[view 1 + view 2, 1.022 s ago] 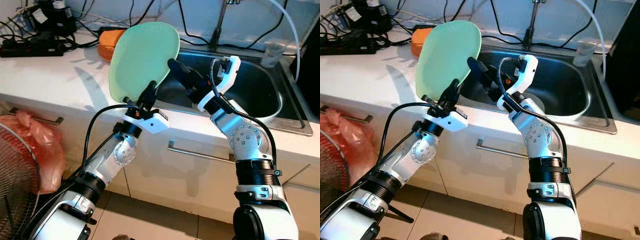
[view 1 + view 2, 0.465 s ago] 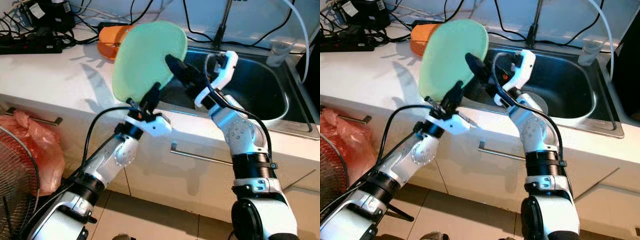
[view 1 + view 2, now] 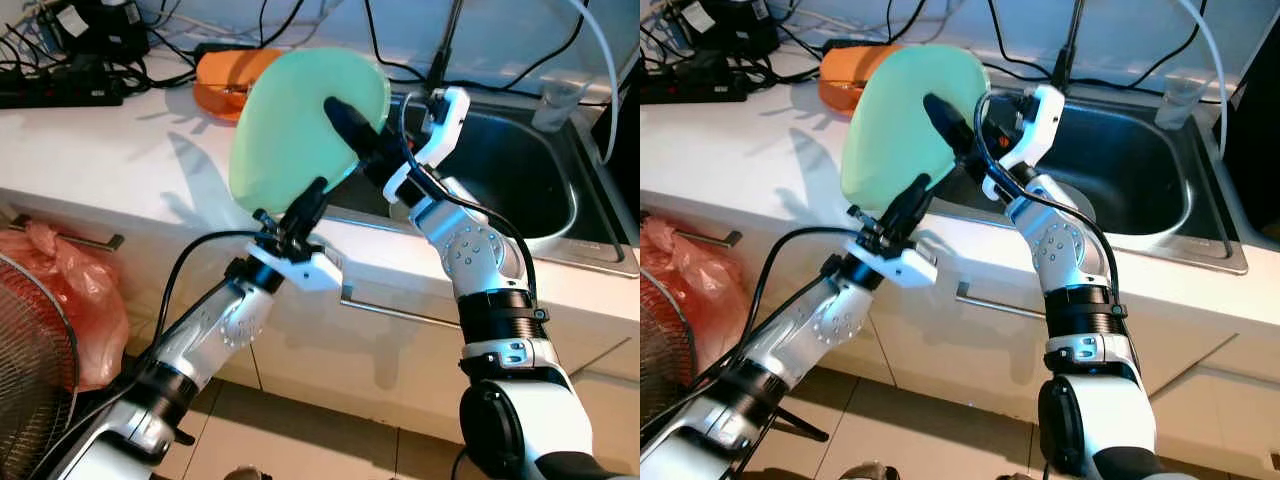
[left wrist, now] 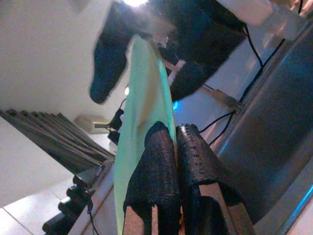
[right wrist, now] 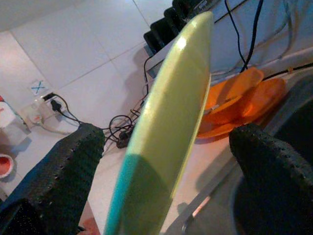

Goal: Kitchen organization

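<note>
Green plate [image 3: 300, 125] | left hand [image 3: 310, 195] pinching rim | right hand [image 5: 161, 161] spread around plate

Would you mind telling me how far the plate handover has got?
Done: the left hand has lifted the green plate above the counter beside the sink. In hand: the right hand is open, its fingers straddling the plate's rim. Left: closing on it, releasing, and putting it away.
</note>
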Tool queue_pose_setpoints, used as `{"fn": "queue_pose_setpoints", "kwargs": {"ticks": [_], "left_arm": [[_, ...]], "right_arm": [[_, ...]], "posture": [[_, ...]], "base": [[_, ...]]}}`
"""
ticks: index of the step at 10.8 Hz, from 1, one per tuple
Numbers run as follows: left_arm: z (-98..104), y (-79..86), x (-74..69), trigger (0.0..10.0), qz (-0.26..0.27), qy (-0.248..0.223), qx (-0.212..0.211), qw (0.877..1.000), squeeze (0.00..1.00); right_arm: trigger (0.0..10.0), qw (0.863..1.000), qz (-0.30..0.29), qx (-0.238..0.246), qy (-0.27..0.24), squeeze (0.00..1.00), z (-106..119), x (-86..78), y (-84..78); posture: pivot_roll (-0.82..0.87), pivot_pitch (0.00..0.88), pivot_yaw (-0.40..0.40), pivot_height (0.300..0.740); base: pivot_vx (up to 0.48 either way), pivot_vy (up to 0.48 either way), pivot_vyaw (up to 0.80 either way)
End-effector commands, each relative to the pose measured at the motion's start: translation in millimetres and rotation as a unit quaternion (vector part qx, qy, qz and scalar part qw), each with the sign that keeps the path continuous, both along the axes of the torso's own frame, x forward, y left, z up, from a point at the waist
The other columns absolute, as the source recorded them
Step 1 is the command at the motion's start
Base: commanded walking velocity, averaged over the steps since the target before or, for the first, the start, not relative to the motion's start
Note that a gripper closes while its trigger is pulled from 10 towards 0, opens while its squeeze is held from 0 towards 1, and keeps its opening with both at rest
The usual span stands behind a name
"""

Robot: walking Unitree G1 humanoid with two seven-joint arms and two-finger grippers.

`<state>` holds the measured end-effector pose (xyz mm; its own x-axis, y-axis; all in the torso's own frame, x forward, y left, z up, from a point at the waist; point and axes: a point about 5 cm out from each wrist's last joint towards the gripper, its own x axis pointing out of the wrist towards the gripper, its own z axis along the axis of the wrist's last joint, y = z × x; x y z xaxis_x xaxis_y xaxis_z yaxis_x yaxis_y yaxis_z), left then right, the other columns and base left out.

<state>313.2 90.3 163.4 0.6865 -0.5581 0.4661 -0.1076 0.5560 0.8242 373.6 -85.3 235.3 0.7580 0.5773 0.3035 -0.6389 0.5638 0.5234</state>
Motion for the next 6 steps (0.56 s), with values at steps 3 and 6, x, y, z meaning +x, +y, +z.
{"fn": "queue_pose_setpoints", "kwargs": {"ticks": [3, 6], "left_arm": [[7, 1.0, -7.9, 0.0, -0.018, -0.026, 0.016, 0.999, 0.00], [9, 0.0, -9.0, 0.0, -0.019, -0.028, 0.019, 0.999, 0.00]], "right_arm": [[10.0, 0.996, 0.007, 0.056, 0.064, 0.00, -1, 9.0, -3.2], [10.0, 0.990, -0.028, 0.074, 0.113, 0.00, -4, 17.2, -9.3]], "posture": [[-0.01, 0.102, -0.019, 0.740], [-0.01, 0.106, -0.023, 0.740]], "base": [[0.000, 0.000, 0.00], [0.000, 0.000, 0.00]]}}
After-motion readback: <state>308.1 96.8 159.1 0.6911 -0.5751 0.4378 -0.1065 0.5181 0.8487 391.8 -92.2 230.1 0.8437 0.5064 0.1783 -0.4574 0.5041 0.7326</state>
